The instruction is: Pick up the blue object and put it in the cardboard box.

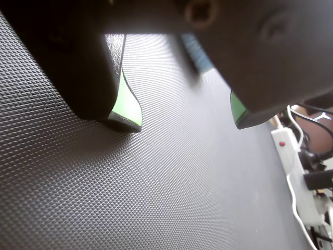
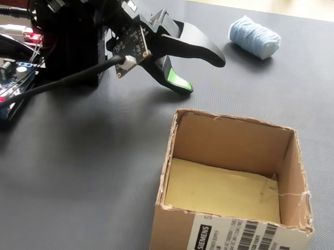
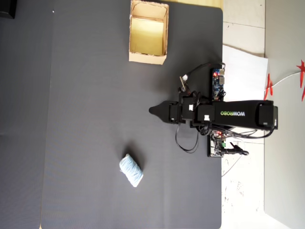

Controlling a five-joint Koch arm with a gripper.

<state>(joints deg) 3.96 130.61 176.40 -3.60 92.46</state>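
1. From the wrist view most of the frame is taken up by the grey textured mat, below the blurred black body of the hand [image 1: 184,117]; only a cropped sliver of the small pale-blue ribbed yarn bundle [image 1: 196,52] shows behind it, and a white power strip [image 1: 294,172] is cut off at the right edge.
2. In the overhead view the black robot arm [image 3: 238,114] covers its own fingers, so only a single dark tip of the hand [image 3: 153,110] can be made out there.
3. The hand [image 2: 203,74] stands moderately open: the wrist view shows two green-padded tips with bare mat between them. It holds nothing and sits low over the dark textured counter [image 2: 94,171].
4. The blue bundle [image 2: 254,36] lies on the counter well apart from the hand, untouched.
5. The tan rectangular cardboard box [image 2: 227,240], flaps up and yellowish inside, stands on the counter with nothing visible in it; in the overhead view the box [image 3: 147,58] and the bundle [image 3: 130,170] lie on opposite sides of the hand.
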